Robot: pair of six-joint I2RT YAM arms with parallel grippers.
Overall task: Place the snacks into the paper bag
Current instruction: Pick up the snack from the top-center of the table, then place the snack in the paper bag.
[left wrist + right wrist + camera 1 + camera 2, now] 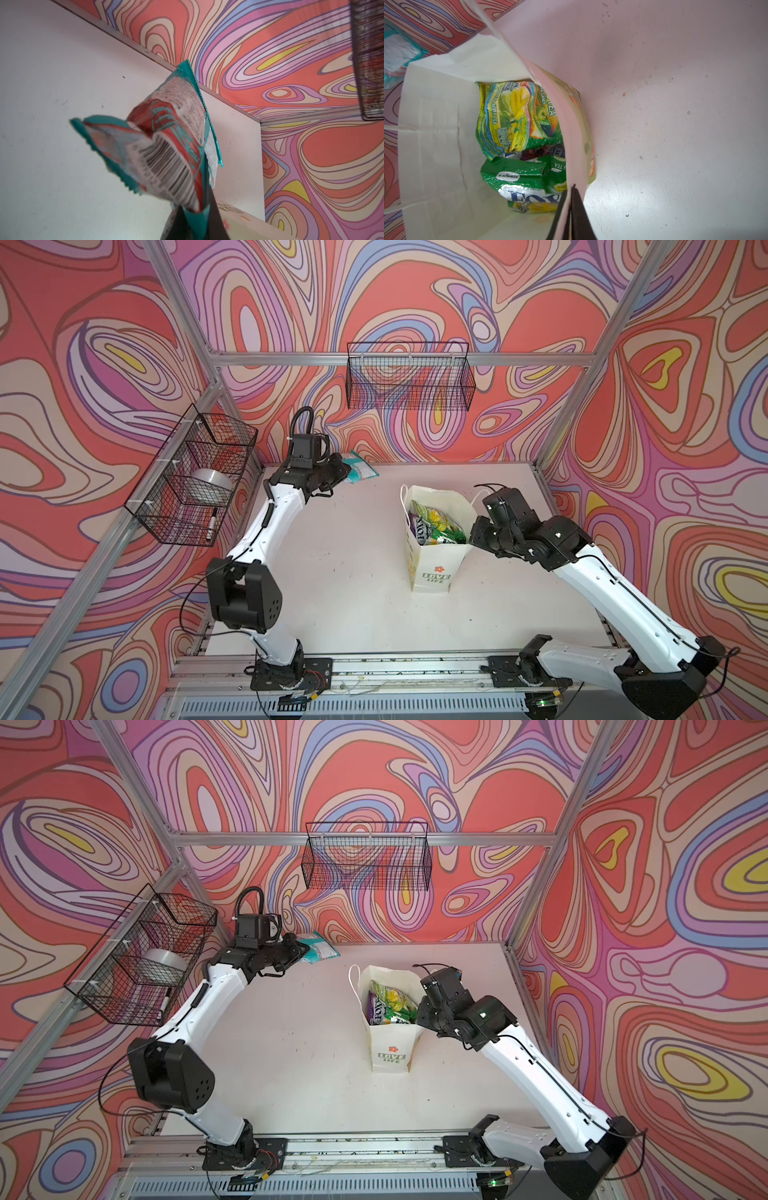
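The teal packet is hanging clear of the counter, pinched by its lower edge in the left end effector, whose fingers are clamped almost fully together on the foil. It is jutting out beyond the fingertips, barcode side facing the wrist. Both saw-toothed sealed ends are fanning out to either side of the grip, so I'm judging the long axis to be lying crosswise to the fingers, though the crumpling is making that hard to call.

The paper bag is standing upright, well off to the side of that end effector. The right end effector is squeezed tight on the bag's near rim and is holding the mouth open. Green and yellow FOX'S packets are already lying inside.

To do this carry well, the left arm should be travelling high enough to clear the rim and the cord handle. It should be stopping squarely over the mouth and tipping one sealed end downward so the packet slips in narrow-first. It should be letting go only once the packet is above the opening. The right side should be gripping the rim steadily throughout.
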